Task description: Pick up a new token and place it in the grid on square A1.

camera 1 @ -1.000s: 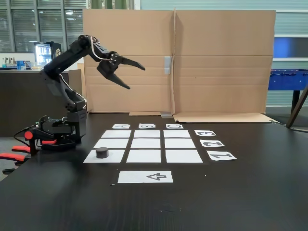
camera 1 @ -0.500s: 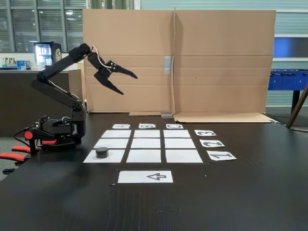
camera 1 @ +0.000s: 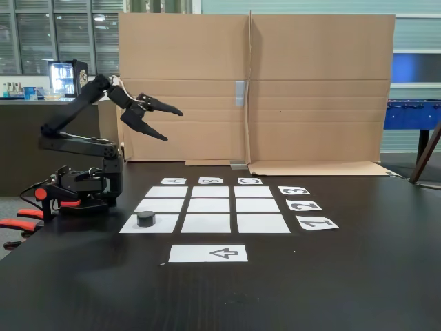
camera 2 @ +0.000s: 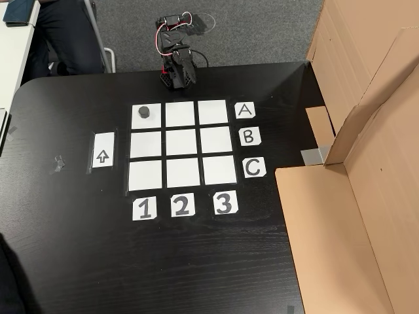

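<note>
In the fixed view the gripper (camera 1: 165,124) hangs wide open and empty, high above the grid (camera 1: 207,205), with the token (camera 1: 145,218) well below on square A1 (camera 1: 162,223) at the grid's near-left corner.

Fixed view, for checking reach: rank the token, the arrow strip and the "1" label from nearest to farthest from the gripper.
From the gripper, raised at the upper left:
1. token, on the grid's near-left square.
2. arrow strip, in front of the grid, centre.
3. "1" label, right of the grid.
</note>
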Controlling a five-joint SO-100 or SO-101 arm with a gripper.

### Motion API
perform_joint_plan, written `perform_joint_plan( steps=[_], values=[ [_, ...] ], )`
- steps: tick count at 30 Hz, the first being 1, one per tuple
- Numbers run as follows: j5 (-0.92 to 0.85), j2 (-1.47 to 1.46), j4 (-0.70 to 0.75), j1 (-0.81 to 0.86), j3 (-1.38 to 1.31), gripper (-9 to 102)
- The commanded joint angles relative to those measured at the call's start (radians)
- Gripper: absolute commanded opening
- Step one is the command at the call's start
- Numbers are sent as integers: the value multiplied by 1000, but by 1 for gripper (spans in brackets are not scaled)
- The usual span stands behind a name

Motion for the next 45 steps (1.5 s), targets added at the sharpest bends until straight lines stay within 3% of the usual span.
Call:
perform_joint_plan(
  steps=[1, 10, 32, 45],
  values=[
    [-35, 75, -3, 8, 28, 36],
    [-60, 275, -40, 100, 147, 36],
    [-327, 276, -3, 91, 256, 36],
    [-319, 276, -2, 89, 265, 36]
  ],
)
